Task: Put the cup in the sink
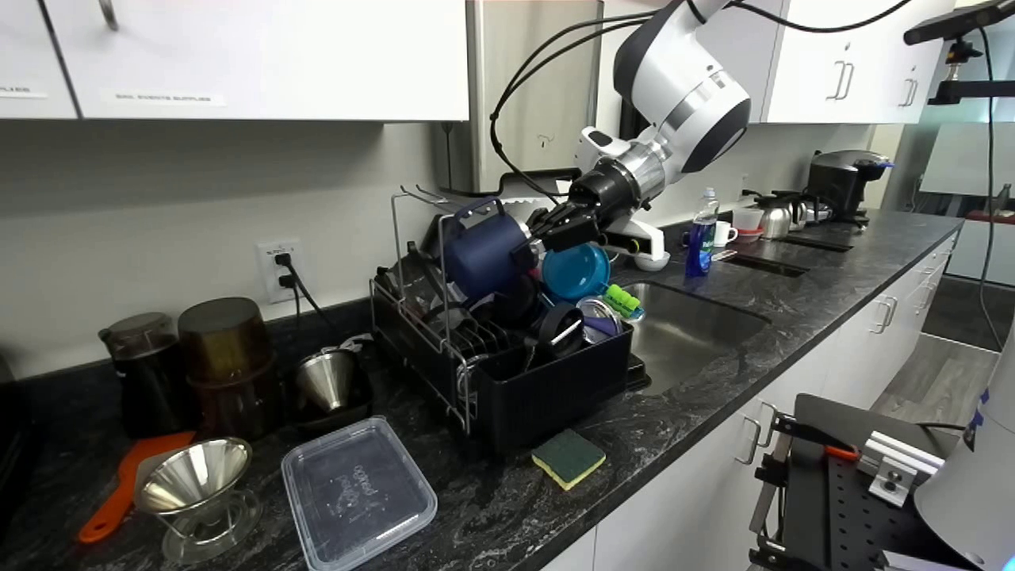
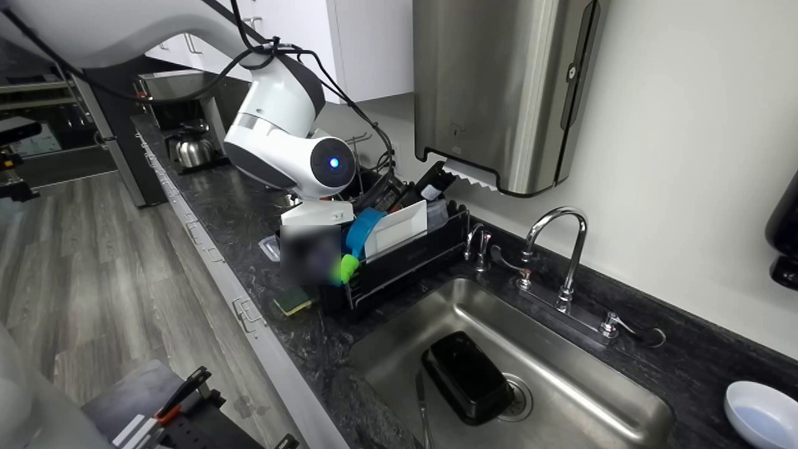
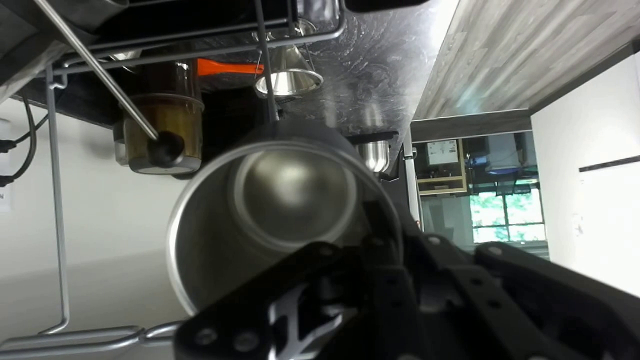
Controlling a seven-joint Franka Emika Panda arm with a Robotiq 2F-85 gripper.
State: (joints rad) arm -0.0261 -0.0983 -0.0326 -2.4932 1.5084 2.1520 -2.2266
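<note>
Counter [image 1: 496, 507] beneath, your end effector [image 1: 535, 235] pinched the blue cup [image 1: 482, 258] ahead; blur [image 2: 310, 254] hid this in an exterior view.

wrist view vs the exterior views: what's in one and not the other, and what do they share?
Wrist view only: the inside floor of the cup, and a bright paned window in the background.

Exterior views only: the sink and the sponge, each in both exterior views; plus the faucet, in an exterior view.

Shared: the dish rack shows in all views. The cup, the pincer, the steel cone and the orange handle appear in the wrist view and in an exterior view.
</note>
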